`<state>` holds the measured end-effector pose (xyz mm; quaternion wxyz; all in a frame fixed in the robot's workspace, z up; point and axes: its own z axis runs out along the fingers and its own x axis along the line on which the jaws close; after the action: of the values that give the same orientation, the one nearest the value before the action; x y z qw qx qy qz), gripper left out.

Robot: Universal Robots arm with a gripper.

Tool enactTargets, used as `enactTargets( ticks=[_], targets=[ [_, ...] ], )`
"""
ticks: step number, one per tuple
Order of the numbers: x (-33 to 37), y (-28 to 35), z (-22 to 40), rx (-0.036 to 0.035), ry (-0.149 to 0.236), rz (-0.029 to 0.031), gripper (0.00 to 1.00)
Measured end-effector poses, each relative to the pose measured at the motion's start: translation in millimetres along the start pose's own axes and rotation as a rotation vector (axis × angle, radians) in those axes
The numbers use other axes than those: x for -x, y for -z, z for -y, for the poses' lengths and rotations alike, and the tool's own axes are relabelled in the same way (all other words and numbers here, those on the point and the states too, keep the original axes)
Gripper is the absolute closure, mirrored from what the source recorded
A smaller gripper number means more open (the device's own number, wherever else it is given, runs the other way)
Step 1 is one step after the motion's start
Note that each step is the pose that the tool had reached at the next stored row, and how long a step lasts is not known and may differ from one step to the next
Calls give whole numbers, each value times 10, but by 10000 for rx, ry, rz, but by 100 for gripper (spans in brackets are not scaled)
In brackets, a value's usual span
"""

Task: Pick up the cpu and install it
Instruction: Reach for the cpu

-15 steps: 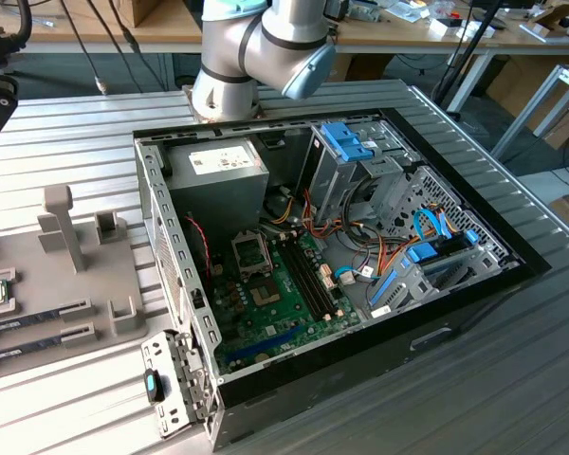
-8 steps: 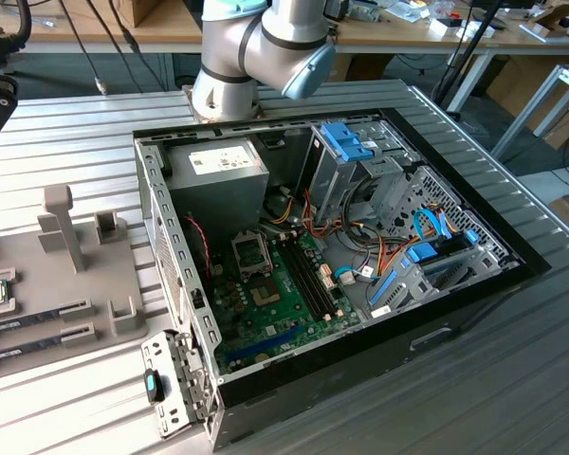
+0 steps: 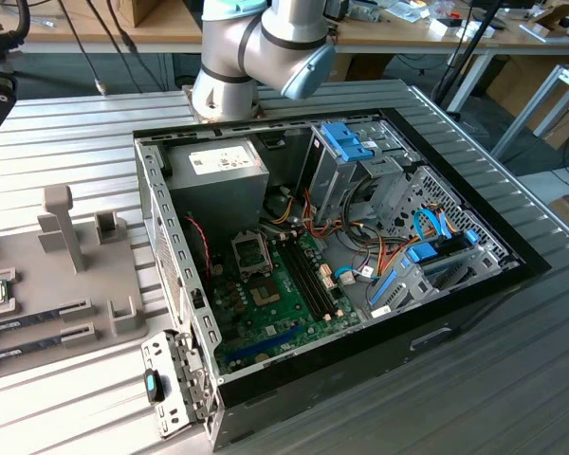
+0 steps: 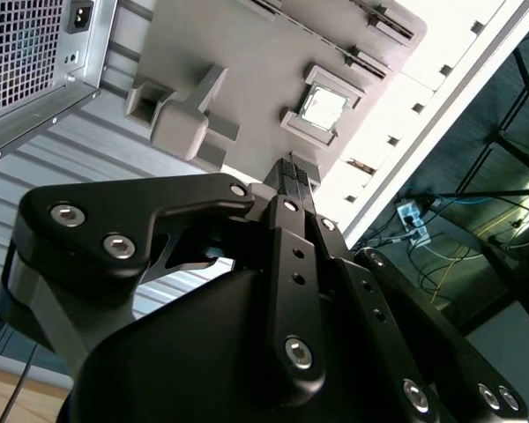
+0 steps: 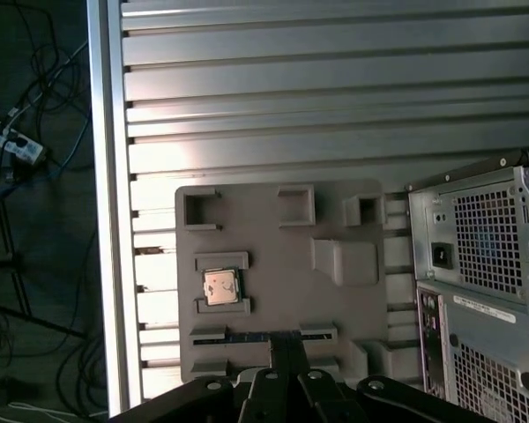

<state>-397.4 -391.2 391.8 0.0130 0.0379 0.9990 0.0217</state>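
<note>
**rigwatcher:** Where was the cpu when you grabbed those frames? Did the gripper have it?

**me:** Nope. The cpu (image 5: 221, 287) was sitting flat in its little bracketed pocket on the grey parts tray (image 5: 282, 229), silver lid up. In the first wrist view the gripper (image 5: 286, 345) hung above the tray with its fingertips pressed together and nothing between them. The cpu was near the tips but clear of them, with bare tray in between. No contact.

**rigwatcher:** And the tower?

**me:** In the exterior view the open PC case (image 3: 360, 374) lay on its side on the ribbed metal table (image 3: 512, 379). The tray was at about nine o'clock from it, at the exterior view's left. The cpu poked in at the picture's edge there, with two memory sticks (image 3: 38, 313) in slots at roughly five o'clock from it. The socket frame (image 3: 249, 252) sat around ten o'clock on the motherboard, near the power supply (image 3: 218, 175). The arm (image 3: 261, 43) rose at twelve o'clock behind the case.
</note>
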Motion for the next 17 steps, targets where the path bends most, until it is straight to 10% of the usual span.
enactTargets(
  ticks=[17],
  targets=[
    [-45, -24, -84, 0, 1, 0, 89]
  ],
)
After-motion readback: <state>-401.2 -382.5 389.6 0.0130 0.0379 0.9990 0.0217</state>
